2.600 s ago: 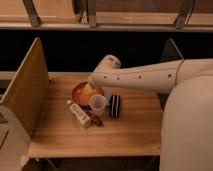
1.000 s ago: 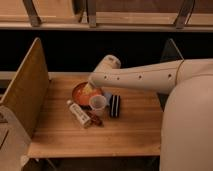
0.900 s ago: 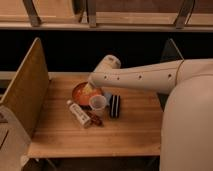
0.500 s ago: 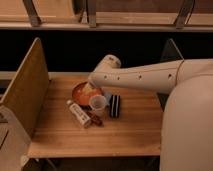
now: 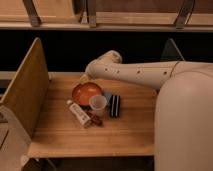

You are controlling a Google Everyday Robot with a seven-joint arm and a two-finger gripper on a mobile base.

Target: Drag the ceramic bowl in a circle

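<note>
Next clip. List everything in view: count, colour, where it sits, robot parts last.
ceramic bowl: one, orange-red, middle of the table, towards the back
plastic cup: one, clear, by the bowl's front right
striped block: one, black with pale stripes, right of the cup
tube: one, white, lying in front of the bowl
small item: one, reddish brown, beside the tube; kind unclear
table: one, light wood
side panel: one, wooden, table's left edge
arm: one, white, reaching from the right
hand: one, raised well above the table

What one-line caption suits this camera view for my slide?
Robot gripper raised well above the ceramic bowl on a wooden table, a clear cup in front.
</note>
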